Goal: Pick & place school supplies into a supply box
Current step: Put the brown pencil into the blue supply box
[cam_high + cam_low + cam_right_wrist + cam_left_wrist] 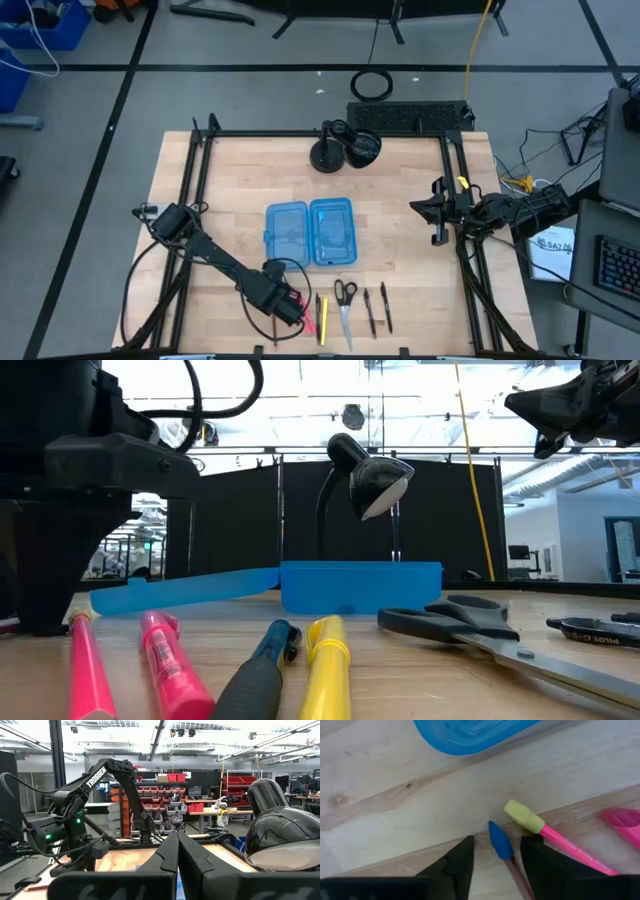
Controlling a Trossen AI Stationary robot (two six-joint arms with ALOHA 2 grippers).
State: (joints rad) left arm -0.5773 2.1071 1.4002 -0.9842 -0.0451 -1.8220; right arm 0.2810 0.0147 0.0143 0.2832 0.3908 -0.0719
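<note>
Two halves of the blue supply box (310, 233) lie open mid-table. Left gripper (496, 851) — fingers parted around a blue-tipped pencil (500, 841) — is low at the pen row's left end; scissors (345, 298) lie rightward. Right gripper (436, 212) waits closed, far right.

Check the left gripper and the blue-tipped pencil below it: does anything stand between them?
Nothing visible does. The left gripper is open, its fingers on either side of the blue-tipped pencil. The pink pencil lies just beside it, outside the fingers.
</note>
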